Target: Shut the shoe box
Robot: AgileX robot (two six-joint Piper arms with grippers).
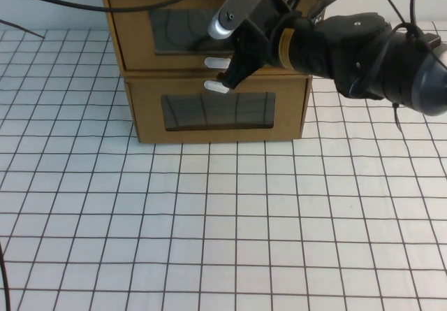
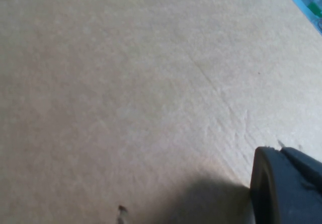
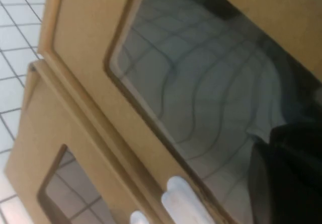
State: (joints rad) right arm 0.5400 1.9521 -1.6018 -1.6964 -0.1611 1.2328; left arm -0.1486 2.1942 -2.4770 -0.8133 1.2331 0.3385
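Right gripper [image 1: 234, 73] before shoe box [image 1: 133, 24]; left gripper [image 2: 287, 189] against cardboard.

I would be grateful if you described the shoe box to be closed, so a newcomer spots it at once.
At the far edge of the gridded table two cardboard boxes are stacked. The shoe box is the upper one, in front of which the right hand hangs; the left hand rests against plain cardboard. Its white pull sits below its window; the lower box has its pull above.
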